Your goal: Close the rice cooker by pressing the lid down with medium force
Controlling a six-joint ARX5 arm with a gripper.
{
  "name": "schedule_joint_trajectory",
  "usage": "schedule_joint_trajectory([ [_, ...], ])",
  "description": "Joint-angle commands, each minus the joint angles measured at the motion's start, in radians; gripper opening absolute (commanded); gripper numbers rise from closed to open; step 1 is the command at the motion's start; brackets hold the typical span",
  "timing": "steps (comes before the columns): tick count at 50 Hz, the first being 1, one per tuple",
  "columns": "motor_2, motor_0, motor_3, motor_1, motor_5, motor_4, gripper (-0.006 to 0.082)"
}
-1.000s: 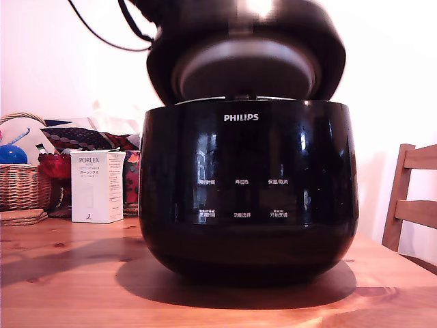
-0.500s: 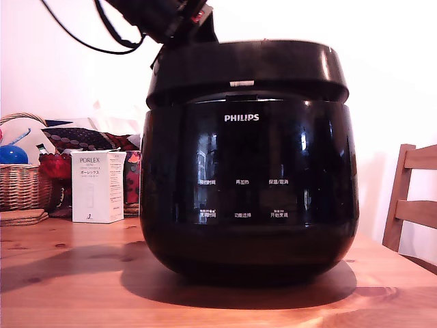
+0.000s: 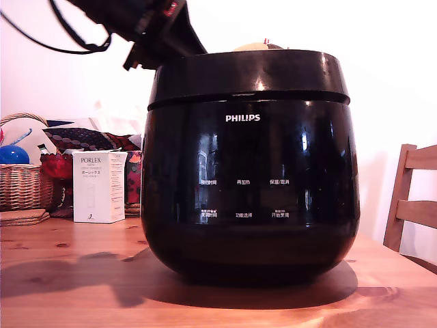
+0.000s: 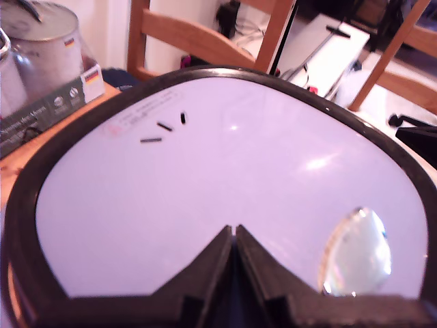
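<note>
Glossy black and rounded, the pot-shaped rice cooker (image 3: pixel 250 184) with its white PHILIPS logo fills my exterior view, standing on the knotty pine table (image 3: pixel 68 273) well back from the near edge. Its round black lid (image 3: pixel 249 76) sits level on the body, with only a thin seam showing between the two. From my wrist camera the lid's top (image 4: pixel 225 198) reads as a pale, glare-washed panel inside a black rim, with a small clear dome near one side.

My black gripper (image 4: pixel 234 236) has its two fingers pressed together, the tips meeting in a point that rests on the lid's pale top; nothing is between them. In the exterior view the arm (image 3: pixel 147 27) comes in from the upper left, trailing a black cable, and reaches down onto the lid's top on that side.

Toward the table's far edge, on the exterior view's left, I see a white PORLEX carton (image 3: pixel 98 186) standing upright, and beside it a woven wicker basket (image 3: pixel 24 184) (a blue ball peeks out of it). A wooden chair back (image 3: pixel 413 205) stands past the table's edge on the exterior view's right.
</note>
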Motion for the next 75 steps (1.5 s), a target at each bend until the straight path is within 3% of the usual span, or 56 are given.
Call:
schedule_joint_trajectory([
  [1,-0.073,-0.01,-0.003,0.008,-0.017,-0.007,-0.0023],
  [25,-0.299,-0.051,0.169,-0.153,-0.074,-0.068,-0.0023],
  [45,-0.344,-0.188,0.196,-0.175,-0.073,-0.26,-0.0023],
  [75,-0.404,-0.206,0.138,-0.177,-0.073,-0.291,-0.0023],
])
